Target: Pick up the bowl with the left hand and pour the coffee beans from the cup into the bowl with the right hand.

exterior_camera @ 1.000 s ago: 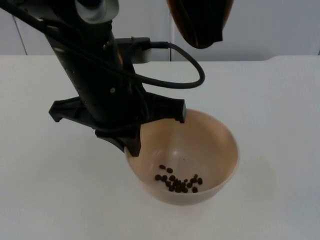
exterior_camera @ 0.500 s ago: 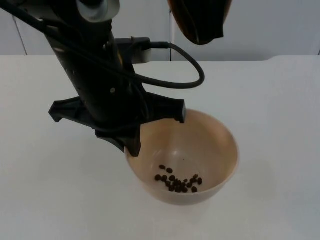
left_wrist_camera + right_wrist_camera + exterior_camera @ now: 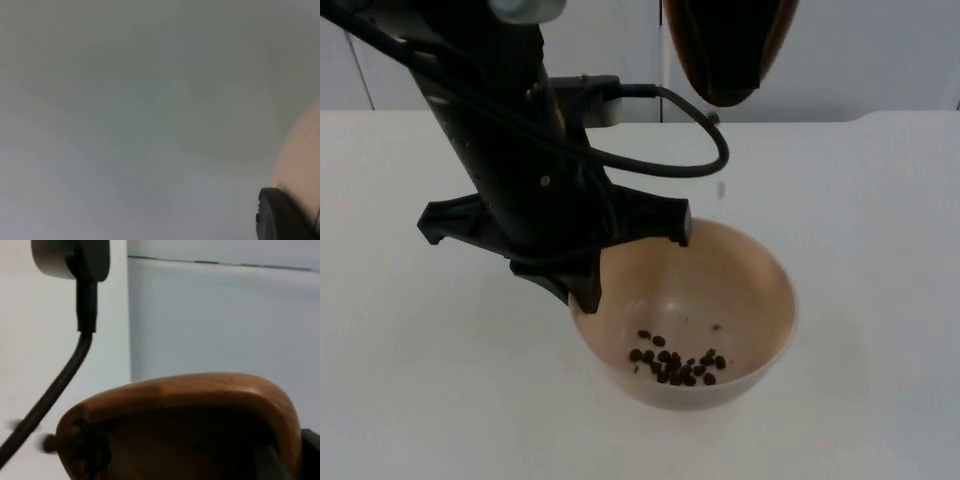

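In the top view, the left gripper [image 3: 582,285] sits left of centre in the frame, its jaws closed on the near-left rim of the bowl [image 3: 740,290], one black finger reaching down over the rim. The bowl is pale beige and lies right of centre in the lower half, over the white worktop [image 3: 880,250]. A small heap of coffee beans [image 3: 675,365] rests on the bowl's floor toward its lower side, and one bean lies a little apart, just above and right of the heap.

At the top edge, right of centre, the brown wooden cup [image 3: 728,50] hangs tipped with its dark mouth facing down, well above the bowl. The right wrist view shows the cup [image 3: 180,425] close up, with a few beans [image 3: 48,442] at its lip. The right gripper's fingers are nearly shut, closed on the cup.

In the left wrist view, a black fingertip [image 3: 280,215] lies against the bowl's pale outer wall [image 3: 302,165].
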Action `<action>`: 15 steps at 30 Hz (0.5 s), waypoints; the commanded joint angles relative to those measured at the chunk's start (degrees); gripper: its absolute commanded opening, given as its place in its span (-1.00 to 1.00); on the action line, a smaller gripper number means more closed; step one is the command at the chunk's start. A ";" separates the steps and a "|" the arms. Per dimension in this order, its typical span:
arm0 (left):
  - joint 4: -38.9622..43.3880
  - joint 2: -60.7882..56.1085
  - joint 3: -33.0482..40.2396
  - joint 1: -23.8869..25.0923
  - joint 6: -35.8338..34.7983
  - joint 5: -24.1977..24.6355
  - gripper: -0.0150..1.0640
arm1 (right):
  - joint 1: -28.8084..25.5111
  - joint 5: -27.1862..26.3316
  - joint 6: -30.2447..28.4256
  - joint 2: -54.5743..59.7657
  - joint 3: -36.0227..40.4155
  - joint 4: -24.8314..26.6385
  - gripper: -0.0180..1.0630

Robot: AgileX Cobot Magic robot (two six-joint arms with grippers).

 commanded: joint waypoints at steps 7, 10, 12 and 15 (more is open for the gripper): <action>-0.38 -0.59 -0.10 -0.29 -0.46 -0.71 -0.98 | -2.31 -0.56 5.00 -2.12 -0.25 4.50 -0.97; -0.38 -0.59 -0.10 -0.29 -0.46 -0.80 -0.98 | -2.65 -0.56 5.15 -3.72 -0.25 7.87 -0.97; -0.38 -0.59 -0.10 -0.29 -0.46 -0.80 -0.98 | -2.65 -0.56 5.15 -4.01 -0.25 8.29 -0.97; -0.38 -0.59 -0.10 -0.29 -0.46 -0.80 -0.98 | -2.79 -0.56 5.15 -4.65 -0.25 8.94 -0.97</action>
